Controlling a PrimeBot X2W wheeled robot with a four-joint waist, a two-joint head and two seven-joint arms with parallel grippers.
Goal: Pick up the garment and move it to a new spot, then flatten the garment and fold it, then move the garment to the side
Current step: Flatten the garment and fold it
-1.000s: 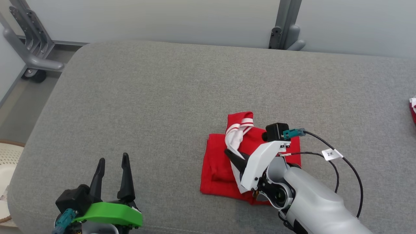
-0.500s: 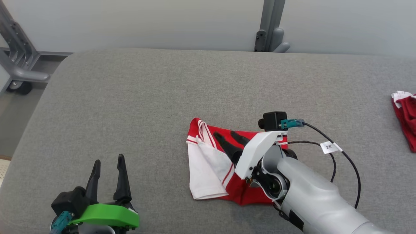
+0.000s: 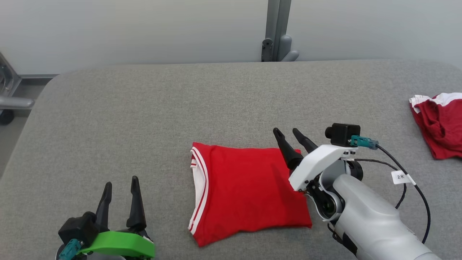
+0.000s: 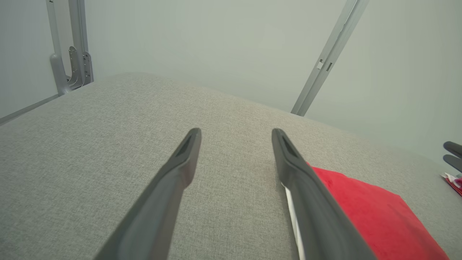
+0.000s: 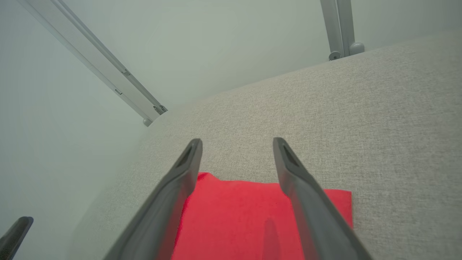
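Our right arm reaches in from the lower right, forearm slanting up-left, with the right gripper (image 3: 286,130) over the right edge of the folded red garment (image 3: 245,187), fingers spread and empty. The garment lies flat on the grey cushion (image 3: 144,108). Our left gripper (image 3: 121,181) sits lower left, fingers wide, well apart from it.

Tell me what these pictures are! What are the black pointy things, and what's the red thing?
This is a robot with two arms. The black pointy things are its hands' fingers. One picture comes from a camera on its head, looking down. The other two come from cameras on its wrists, looking along the fingers. On the grey padded surface lies a red garment, folded flat, white stripes along one edge. The left hand and the right hand are both open, holding nothing; the right one is by the garment's corner. A crumpled red cloth lies far right.
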